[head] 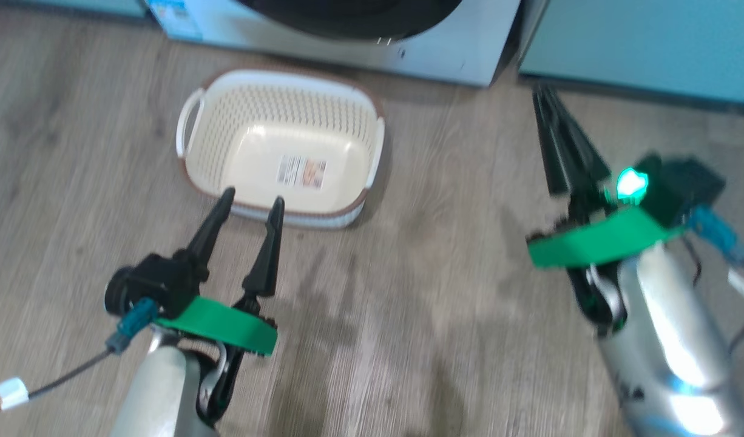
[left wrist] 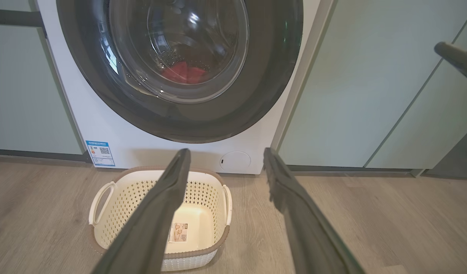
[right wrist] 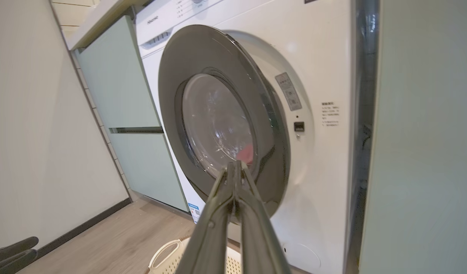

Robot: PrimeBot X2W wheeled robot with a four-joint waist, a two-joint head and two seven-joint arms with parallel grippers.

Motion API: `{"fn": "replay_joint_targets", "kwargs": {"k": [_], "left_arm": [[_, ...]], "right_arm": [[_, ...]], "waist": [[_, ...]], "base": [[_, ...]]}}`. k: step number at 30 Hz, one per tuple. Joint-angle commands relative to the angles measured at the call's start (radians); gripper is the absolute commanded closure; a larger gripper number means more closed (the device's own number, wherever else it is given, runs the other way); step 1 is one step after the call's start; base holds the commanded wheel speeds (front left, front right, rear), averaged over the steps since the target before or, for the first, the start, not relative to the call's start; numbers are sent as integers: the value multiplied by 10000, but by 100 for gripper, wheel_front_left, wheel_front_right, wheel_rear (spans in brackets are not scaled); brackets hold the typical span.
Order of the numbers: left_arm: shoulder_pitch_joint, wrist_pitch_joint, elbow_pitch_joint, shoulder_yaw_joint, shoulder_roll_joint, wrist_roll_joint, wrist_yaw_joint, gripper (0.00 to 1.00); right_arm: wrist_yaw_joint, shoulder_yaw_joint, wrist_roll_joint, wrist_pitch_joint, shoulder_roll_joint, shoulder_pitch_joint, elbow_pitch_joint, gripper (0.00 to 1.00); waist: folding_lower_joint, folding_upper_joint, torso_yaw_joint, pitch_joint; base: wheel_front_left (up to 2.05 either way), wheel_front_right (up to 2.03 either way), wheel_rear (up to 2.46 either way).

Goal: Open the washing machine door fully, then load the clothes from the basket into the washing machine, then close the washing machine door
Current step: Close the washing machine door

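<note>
The basket (head: 226,121) before the washing machine (left wrist: 142,152) is empty, the clothes (left wrist: 184,73) lie inside the machine and its door (left wrist: 267,83) looks almost shut, while the left pincer (head: 252,197) is open and the right pincer (head: 543,91) is closed on nothing.

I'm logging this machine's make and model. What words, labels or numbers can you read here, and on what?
Nothing reads clearly.
Blue label with a QR code, on the washing machine front: too small.
Brand print on its top panel: blurred.
Grey sticker and small print beside the washing machine door: too small.
Sticker inside the basket: blurred.
</note>
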Motion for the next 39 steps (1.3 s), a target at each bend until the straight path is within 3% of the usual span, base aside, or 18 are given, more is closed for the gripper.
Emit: {"fn": "replay_joint_targets", "kwargs": {"k": [1,11,18,25,39], "left_arm": [[-404,-126,-434,231,45,-95,-9,0],[-1210,-126,-676,-180,45,-338,58,0],[-1580,-126,-832,-501,45,-643,234,0],[-1693,-126,-905,-631,45,-745,332,0],[-1851,-126,-906,-697,45,-1127,411,0]], "right_arm": [[0,489,-7,-65,-215,-770,-292,100],[0,2029,-41,-65,-1625,-4082,1064,100],[0,2519,79,-65,-2131,-6149,2705,100],[0,2497,-60,-65,-2147,-7626,4100,100],[0,981,-571,-65,-1613,-9672,6471,100]], "waist": [[0,0,382,736],[0,0,1001,2143],[0,0,1463,2793],[0,0,1727,3055],[0,0,1763,3699]], "base": [[0,0,0],[0,0,0],[0,0,0],[0,0,0],[0,0,0]]}}
